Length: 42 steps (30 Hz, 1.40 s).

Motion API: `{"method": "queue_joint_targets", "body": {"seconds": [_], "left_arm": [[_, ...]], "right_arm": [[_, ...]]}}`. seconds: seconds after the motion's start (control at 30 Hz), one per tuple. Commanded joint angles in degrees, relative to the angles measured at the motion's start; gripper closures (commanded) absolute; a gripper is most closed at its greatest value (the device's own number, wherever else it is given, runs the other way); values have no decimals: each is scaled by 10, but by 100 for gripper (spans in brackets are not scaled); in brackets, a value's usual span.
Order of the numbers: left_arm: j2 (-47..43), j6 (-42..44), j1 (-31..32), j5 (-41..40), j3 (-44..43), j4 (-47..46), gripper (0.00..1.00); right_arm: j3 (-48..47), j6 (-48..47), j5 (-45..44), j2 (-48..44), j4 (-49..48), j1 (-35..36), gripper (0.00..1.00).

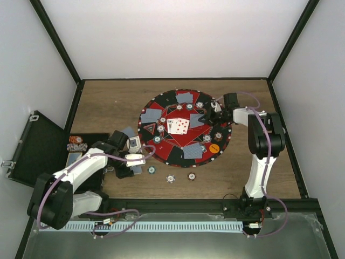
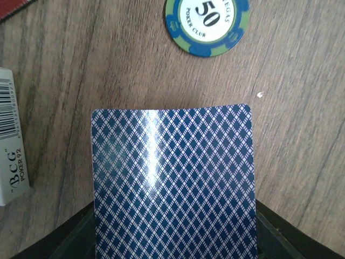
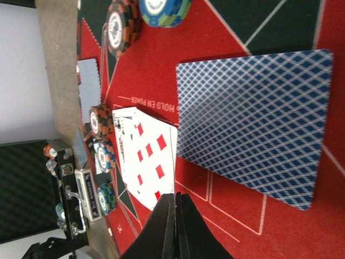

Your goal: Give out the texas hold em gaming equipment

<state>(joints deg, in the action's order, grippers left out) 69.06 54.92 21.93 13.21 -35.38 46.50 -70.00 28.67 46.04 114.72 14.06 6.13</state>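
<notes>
Left end effector (image 2: 175, 247): clamped on a blue-backed card (image 2: 172, 178), one finger on each long edge. The card is slightly bowed and sticks out ahead over the bench (image 2: 81, 65). Can't tell if it touches the wood.
Just left of it: card box (image 2: 11, 145) lying flat, cut off by the frame.
Ahead, past the card's front edge and apart from it: green-and-blue 50 chip (image 2: 206, 21), flat on the wood.
Further ahead in the top view: second chip (image 1: 170, 178), then third chip (image 1: 191, 176), both loose on the bench.
Behind the end effector: open black case (image 1: 32, 148) holding a heap of chips (image 1: 75, 144).

Right end effector (image 3: 176, 204): fingers pressed together, nothing between them, over the red part of the round mat (image 3: 226, 32).
Just ahead and left: face-up cards (image 3: 143, 156), fanned, red diamonds showing.
Ahead and right: face-down card (image 3: 253, 124), flat on the mat, clear of the face-up ones.
Left of the face-up cards: short chip stack (image 3: 101, 121).
Furthest ahead: orange-and-black chip stack (image 3: 121, 24) beside a blue-and-green chip (image 3: 161, 8).
Top view: orange marker disc (image 1: 214, 147) to one side of the end effector, near the mat rim. Outer cards (image 1: 185, 97), backs up, are spaced around the mat.
</notes>
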Motion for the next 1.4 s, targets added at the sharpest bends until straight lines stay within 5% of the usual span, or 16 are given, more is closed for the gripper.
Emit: {"method": "queue_joint_targets", "body": {"seconds": [0.0, 0.27, 0.4, 0.6, 0.7, 1.03, 1.2, 1.37], "left_arm": [[-1, 20, 4, -9, 15, -44, 94], [3, 21, 5, -7, 28, -77, 88], [6, 22, 5, -6, 34, -81, 75], [0, 33, 7, -7, 29, -47, 16], [-8, 37, 8, -8, 21, -26, 3], [-20, 7, 8, 30, -71, 74, 0], [-30, -57, 7, 47, -148, 92, 0], [-48, -192, -8, -7, -170, -58, 0]], "right_arm": [[6, 15, 51, 5, -37, -1, 99], [-1, 24, 57, 27, -44, 3, 99], [-15, 20, 49, 46, -33, 12, 99], [-22, 7, 16, 40, -7, 17, 96], [-22, -6, -19, 18, 16, 17, 84], [-44, -39, -113, -58, 98, 26, 38], [-51, -52, -183, -111, 141, 38, 1], [-32, -58, -257, -168, 157, 43, 0]]}}
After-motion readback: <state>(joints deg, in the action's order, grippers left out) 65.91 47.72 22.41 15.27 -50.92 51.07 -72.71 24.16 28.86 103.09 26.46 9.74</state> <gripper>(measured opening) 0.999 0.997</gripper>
